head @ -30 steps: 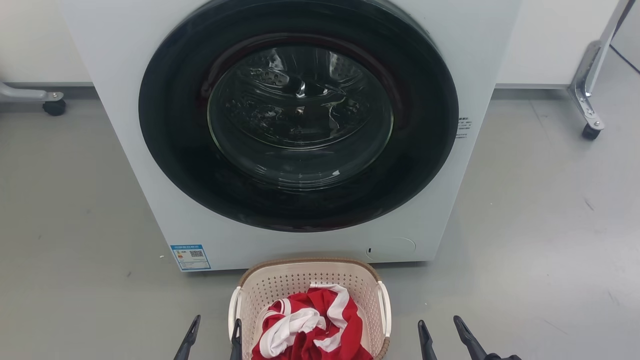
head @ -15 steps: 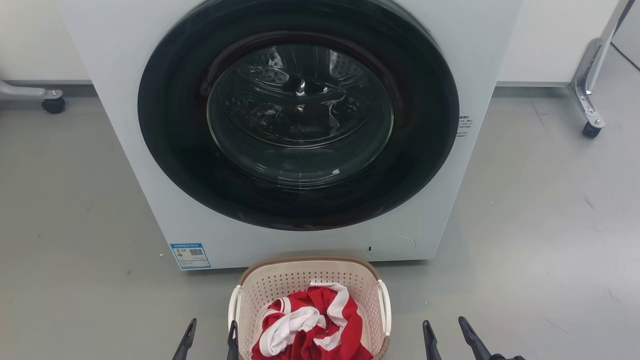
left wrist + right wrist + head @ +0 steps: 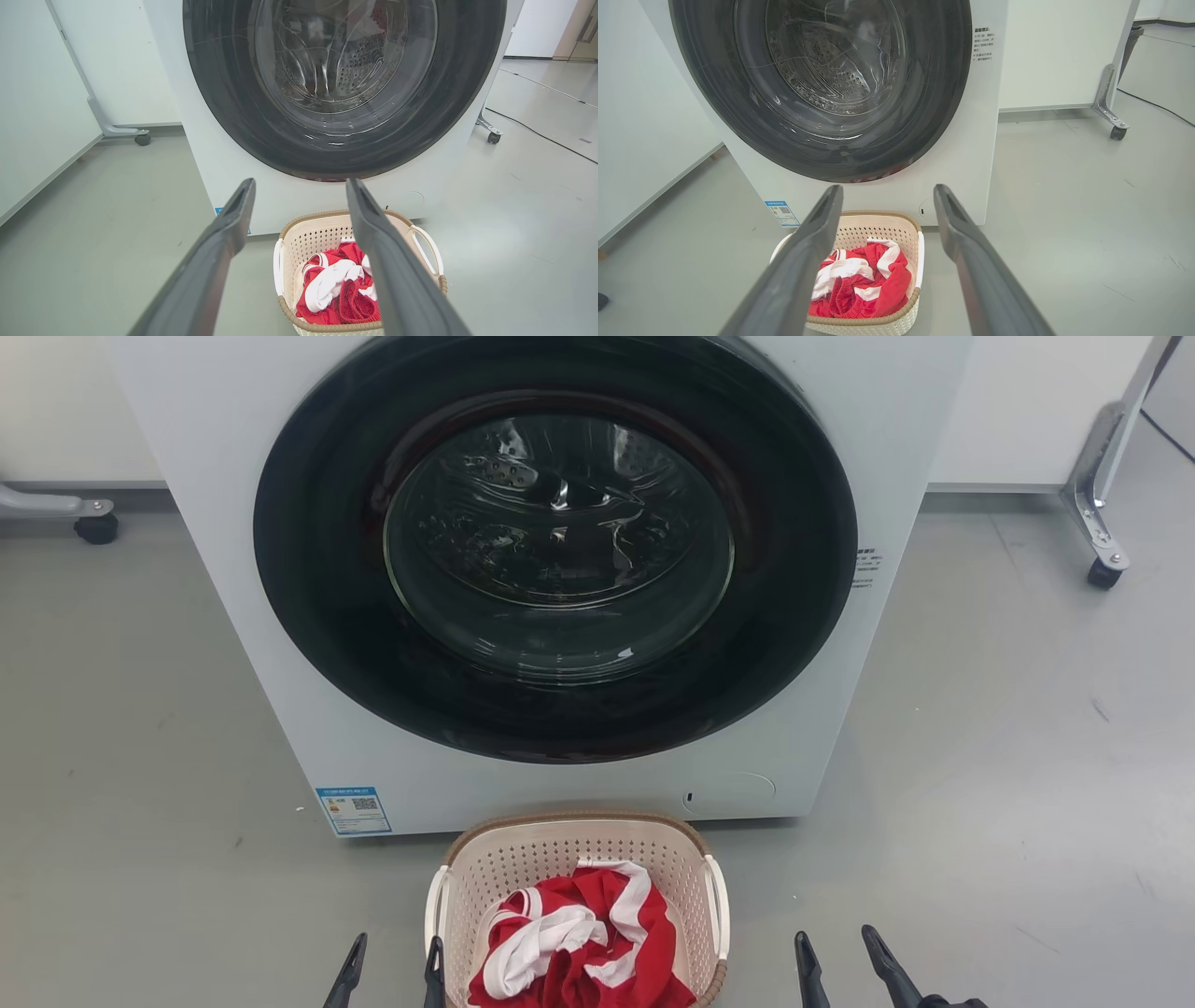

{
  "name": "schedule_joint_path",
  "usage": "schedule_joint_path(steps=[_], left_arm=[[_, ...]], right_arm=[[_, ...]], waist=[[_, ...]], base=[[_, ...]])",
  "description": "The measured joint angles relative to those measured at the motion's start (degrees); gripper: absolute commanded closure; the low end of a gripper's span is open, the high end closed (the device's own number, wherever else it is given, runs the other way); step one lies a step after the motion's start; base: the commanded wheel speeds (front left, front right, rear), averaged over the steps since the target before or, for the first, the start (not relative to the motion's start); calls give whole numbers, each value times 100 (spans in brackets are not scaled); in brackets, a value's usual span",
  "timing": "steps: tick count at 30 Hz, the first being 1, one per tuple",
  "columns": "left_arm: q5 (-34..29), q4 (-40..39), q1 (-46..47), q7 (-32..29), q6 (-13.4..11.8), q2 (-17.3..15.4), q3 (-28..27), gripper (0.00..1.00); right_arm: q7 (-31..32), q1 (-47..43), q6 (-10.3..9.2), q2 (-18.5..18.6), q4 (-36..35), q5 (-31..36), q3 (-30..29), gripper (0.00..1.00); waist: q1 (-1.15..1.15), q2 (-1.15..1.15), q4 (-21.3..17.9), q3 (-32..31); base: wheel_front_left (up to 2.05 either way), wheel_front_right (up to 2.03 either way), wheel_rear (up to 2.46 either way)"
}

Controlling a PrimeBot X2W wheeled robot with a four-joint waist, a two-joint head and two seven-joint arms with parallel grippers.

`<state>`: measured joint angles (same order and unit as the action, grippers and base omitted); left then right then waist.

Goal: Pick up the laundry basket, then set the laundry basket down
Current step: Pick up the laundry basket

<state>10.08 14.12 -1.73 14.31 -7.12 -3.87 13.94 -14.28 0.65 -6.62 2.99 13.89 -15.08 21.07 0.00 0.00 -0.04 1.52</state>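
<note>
1. Change over the last second: the left gripper (image 3: 398,943) has shifted slightly left and the right gripper (image 3: 834,935) slightly right along the near edge of the head view. The whole scene has also slid a little up that view, which is camera motion. The basket keeps its place before the washer.
2. Floor (image 3: 1008,756): grey and smooth, carrying everything shown.
3. Washing machine (image 3: 560,791): white front-loader at far centre. The perforated drum shows through the glass of its round dark door (image 3: 558,541).
4. Laundry basket (image 3: 560,859): upright on the floor just near of the washer's base, below the door and between the two grippers. Its walls are cream and perforated, under a brown woven-look rim (image 3: 574,819). It has a white left handle (image 3: 432,905) and a white right handle (image 3: 719,905).
5. Garment (image 3: 579,943): red and white, crumpled inside the basket.
6. Grippers: both are released, with fingers spread and nothing between them. In the head view the left gripper's inner finger lies just beside the left handle, and contact cannot be told. The right gripper stands apart from the right handle, further right.
7. Label (image 3: 353,810): blue and white, on the washer's lower left corner.
8. Casters: one at far left (image 3: 96,527) and one at far right (image 3: 1103,574), each under a metal frame foot.
</note>
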Motion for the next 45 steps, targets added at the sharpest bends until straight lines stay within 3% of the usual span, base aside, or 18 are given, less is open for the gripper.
schedule_joint_path(steps=[22,34,45], left_arm=[[0,-70,185,0,1,30,-30,0],[0,-101,930,0,4,51,-172,0],[-2,307,1886,2,55,44,-261,0]], right_arm=[[-1,96,18,-4,-141,0,-140,0],[-2,839,145,-5,-180,1,-352,0],[-27,1855,300,1,236,10,-450,0]], waist=[[0,0,13,383],[1,0,12,1130],[1,1,-3,2022]], base=[[0,0,0],[0,0,0],[0,0,0]])
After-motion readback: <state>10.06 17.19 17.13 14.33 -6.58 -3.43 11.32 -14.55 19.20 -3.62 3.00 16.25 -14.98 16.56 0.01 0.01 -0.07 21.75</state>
